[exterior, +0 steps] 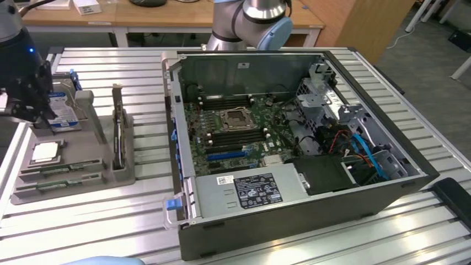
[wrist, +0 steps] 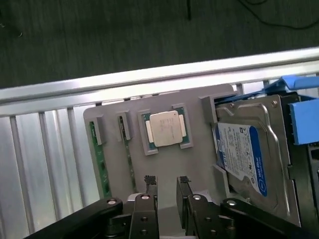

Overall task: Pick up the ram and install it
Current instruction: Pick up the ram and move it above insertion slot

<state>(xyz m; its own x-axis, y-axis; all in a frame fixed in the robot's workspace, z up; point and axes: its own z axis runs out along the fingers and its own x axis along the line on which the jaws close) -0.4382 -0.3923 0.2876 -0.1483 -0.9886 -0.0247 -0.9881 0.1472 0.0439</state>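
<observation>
While the black two-fingered pincer (wrist: pixel 166 181) hangs at the exterior view's far left, its fingers stand apart with nothing between them, bare grey plastic showing through the gap. Below it sits a grey moulded plastic tray (exterior: pixel 92 144) on the slatted aluminium worktop (exterior: pixel 110 226). The tray carries a silver hard drive with a blue label (exterior: pixel 65 113) propped at its far end, then a square silver processor chip (exterior: pixel 46 151), and at its near end a long, narrow green ram stick (exterior: pixel 65 167) and a second ram stick (exterior: pixel 53 186), both lying in their own slots and untouched. In the wrist view the fingertips (wrist: pixel 149 180) are over the tray just beside the processor chip, with the two green sticks a little off to one side. Toward the middle lies an open black computer case (exterior: pixel 294 221) showing a green motherboard (exterior: pixel 220 138) with its metal-framed processor socket (exterior: pixel 234 117) and a silver power supply box (exterior: pixel 250 190). Blue cables (exterior: pixel 365 152) run at the exterior view's right.
</observation>
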